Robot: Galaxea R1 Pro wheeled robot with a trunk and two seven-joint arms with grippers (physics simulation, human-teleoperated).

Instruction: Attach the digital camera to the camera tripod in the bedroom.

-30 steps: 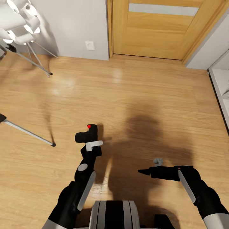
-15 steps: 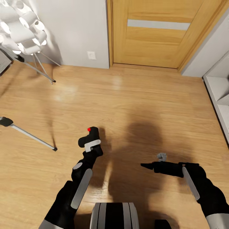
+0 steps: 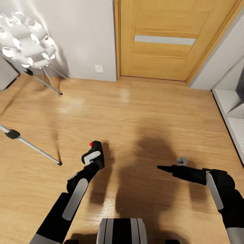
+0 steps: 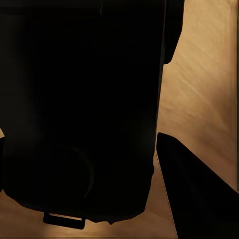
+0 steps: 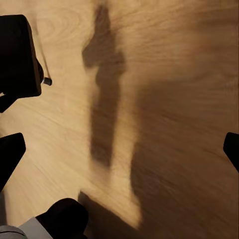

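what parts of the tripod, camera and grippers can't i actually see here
- Camera tripod: in the head view two silver legs show; the head and the rest are cut off by the left edge.
- Digital camera: its lens and lower body are hidden by the left gripper; the left wrist view shows it as a dark, detailless mass.
- Right gripper: seen edge-on, so the finger gap is unclear there.

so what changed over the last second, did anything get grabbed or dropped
Nothing was grabbed or dropped. The view itself shifted: door, lamp and tripod legs all slid together, so the camera moved. The left gripper stays shut on the digital camera; the right gripper stays empty.
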